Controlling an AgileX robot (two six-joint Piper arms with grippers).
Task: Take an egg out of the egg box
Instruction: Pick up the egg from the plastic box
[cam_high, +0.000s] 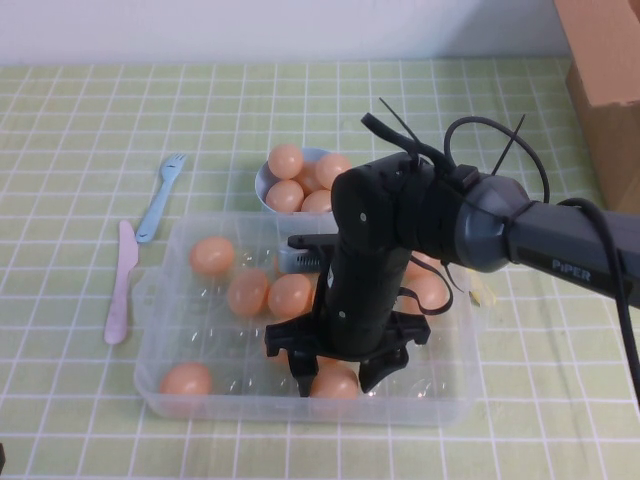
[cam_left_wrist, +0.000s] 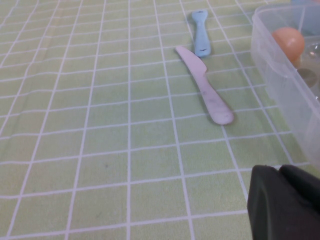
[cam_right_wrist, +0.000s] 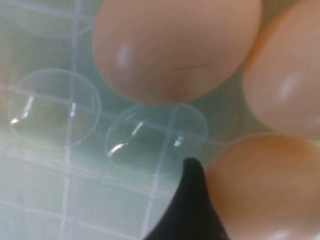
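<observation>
The clear plastic egg box (cam_high: 160, 385) lies at the table's front middle with several orange-tan eggs in it. My right gripper (cam_high: 336, 376) reaches down into its front row, its fingers closed on either side of one egg (cam_high: 335, 384) that rests in its dimple. In the right wrist view one black fingertip (cam_right_wrist: 192, 200) presses against this egg (cam_right_wrist: 265, 185), with two other eggs (cam_right_wrist: 175, 45) behind it. My left gripper (cam_left_wrist: 279, 169) is shut and empty, low over the cloth left of the box (cam_left_wrist: 280, 85).
A light-blue bowl (cam_high: 262, 181) holding several eggs stands just behind the box. A blue fork (cam_high: 160, 197) and a pink knife (cam_high: 120, 285) lie left of it. A cardboard box (cam_high: 610, 80) stands at the back right.
</observation>
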